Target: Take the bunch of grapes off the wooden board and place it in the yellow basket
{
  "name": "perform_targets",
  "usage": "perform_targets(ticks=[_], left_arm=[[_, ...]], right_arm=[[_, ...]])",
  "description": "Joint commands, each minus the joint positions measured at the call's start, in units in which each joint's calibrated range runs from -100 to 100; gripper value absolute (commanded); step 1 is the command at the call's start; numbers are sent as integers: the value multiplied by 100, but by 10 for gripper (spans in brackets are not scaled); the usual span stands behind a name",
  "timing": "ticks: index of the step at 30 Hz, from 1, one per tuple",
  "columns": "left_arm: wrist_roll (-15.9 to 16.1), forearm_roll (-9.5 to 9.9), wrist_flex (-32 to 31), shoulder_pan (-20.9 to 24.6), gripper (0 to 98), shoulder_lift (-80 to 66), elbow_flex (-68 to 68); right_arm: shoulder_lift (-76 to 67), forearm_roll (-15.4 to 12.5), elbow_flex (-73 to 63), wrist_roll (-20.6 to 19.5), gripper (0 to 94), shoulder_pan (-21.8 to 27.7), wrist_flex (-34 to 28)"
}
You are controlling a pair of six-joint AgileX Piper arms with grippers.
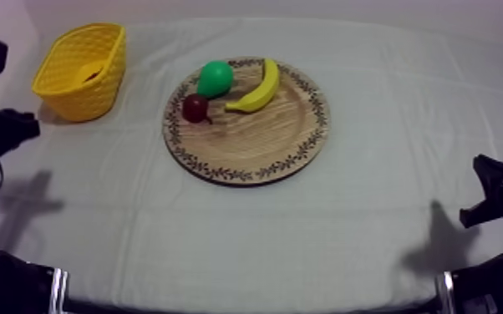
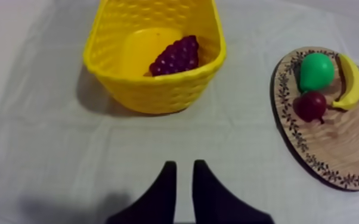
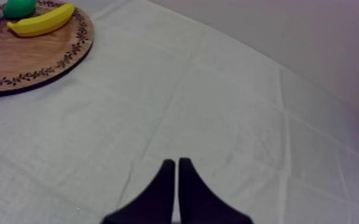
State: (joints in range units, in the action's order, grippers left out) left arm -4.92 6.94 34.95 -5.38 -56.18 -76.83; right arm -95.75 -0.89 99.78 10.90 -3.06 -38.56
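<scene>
The bunch of grapes [image 2: 176, 55], dark purple, lies inside the yellow basket [image 2: 117, 72] against its near wall. In the top view the basket [image 1: 82, 68] stands at the table's far left. The round wooden board [image 1: 263, 134] holds a green pear [image 1: 215, 78], a banana [image 1: 257, 88] and a small red fruit [image 1: 195, 108]. My left gripper [image 2: 183, 170] hangs over bare cloth in front of the basket, fingers slightly apart and holding nothing. My right gripper [image 3: 176, 164] is shut on nothing over the cloth, well away from the board [image 3: 33, 59].
Both arms sit low at the table's sides in the top view, the left gripper [image 1: 17, 129] and the right gripper [image 1: 489, 200]. Grey-white cloth covers the table between board and front edge. A wall runs behind the far edge.
</scene>
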Motion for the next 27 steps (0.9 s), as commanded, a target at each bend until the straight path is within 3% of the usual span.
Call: perform_targets(ticks=[1, 7, 15, 19, 22, 27], left_arm=[[-233, 83, 8, -10, 31, -819, -668], [-566, 156, 334, 6, 4, -1916, -1422], [-436, 108, 569, 87, 1, -3006, -1774], [-221, -207, 421, 139, 1, -3494, -1940], [-479, -375, 380, 165, 1, -3799, -1991], [-831, -447, 272, 227, 1, -4235, -2098]], right_arm=[[0, -1, 0, 1, 3, 0, 1], [0, -1, 0, 1, 3, 0, 1], [0, -1, 0, 2, 3, -4, 1], [0, -1, 0, 1, 3, -7, 1], [0, -1, 0, 1, 3, -8, 1], [0, -1, 0, 1, 3, -8, 1]])
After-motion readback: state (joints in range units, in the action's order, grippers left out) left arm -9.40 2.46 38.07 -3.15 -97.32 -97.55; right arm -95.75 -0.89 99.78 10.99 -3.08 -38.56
